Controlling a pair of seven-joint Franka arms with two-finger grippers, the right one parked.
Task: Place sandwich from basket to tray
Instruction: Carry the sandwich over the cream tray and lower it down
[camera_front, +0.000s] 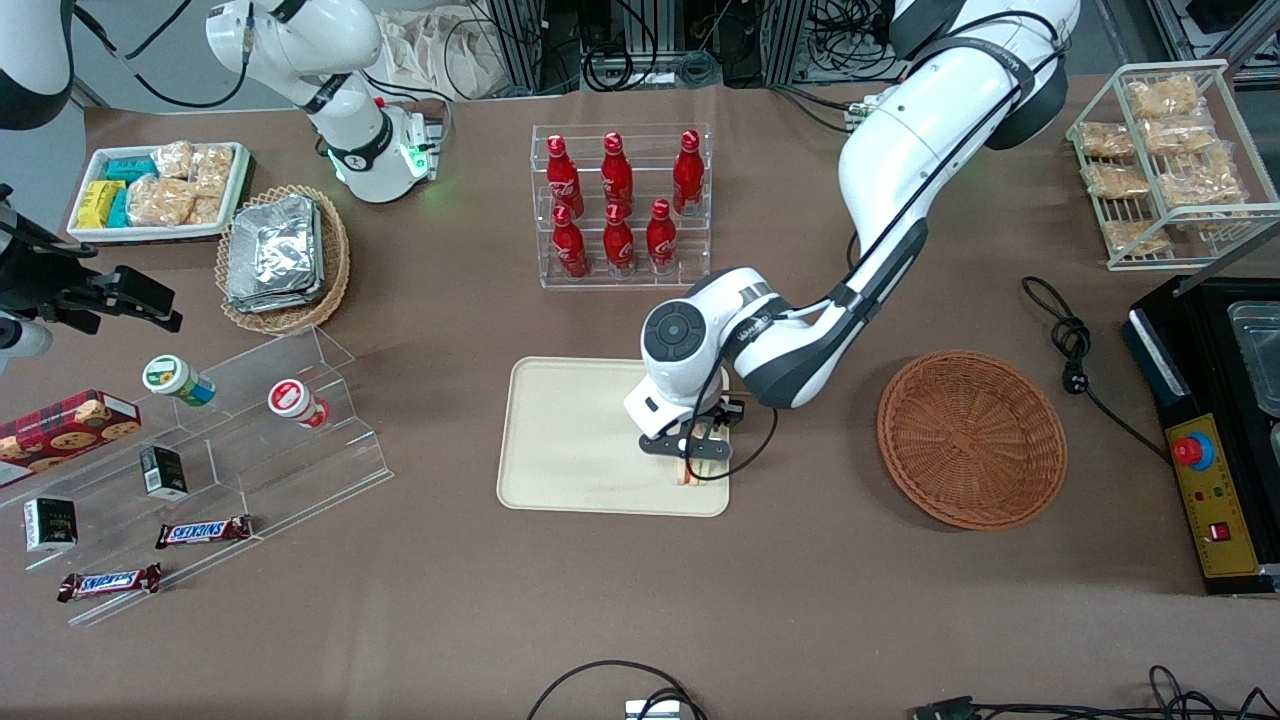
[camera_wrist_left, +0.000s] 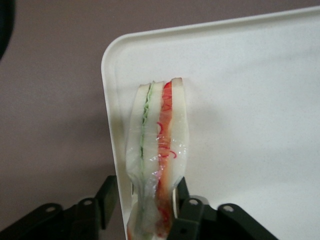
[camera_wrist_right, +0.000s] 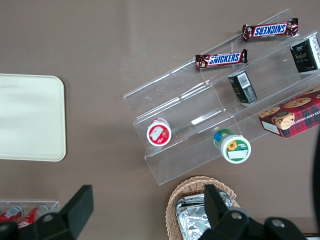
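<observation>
The claw (camera_front: 699, 452) hangs low over the tray (camera_front: 570, 440), at the corner of the tray that lies nearest the front camera on the working arm's side. Its two fingers (camera_wrist_left: 192, 215) are closed against the flat faces of the sandwich (camera_wrist_left: 157, 150), one on each side, so the wedge stands on edge between them. In the wrist view the sandwich reaches out from between the fingers with its filling edge showing: a thin green line runs along one slice and a red-orange band along the other, with pale bread on both outer sides. The wedge sits just inside the tray's rim, over the cream surface. Whether its lower edge touches the tray cannot be told.

In the front view the sandwich (camera_front: 697, 465) shows only as a pale sliver under the claw, mostly hidden by the wrist.

The basket (camera_front: 971, 438) lies on the brown counter (camera_front: 700, 620), toward the working arm's end and well apart from the tray, with nothing showing inside it. A clear rack of red bottles (camera_front: 620, 205) stands farther from the front camera than the tray.
</observation>
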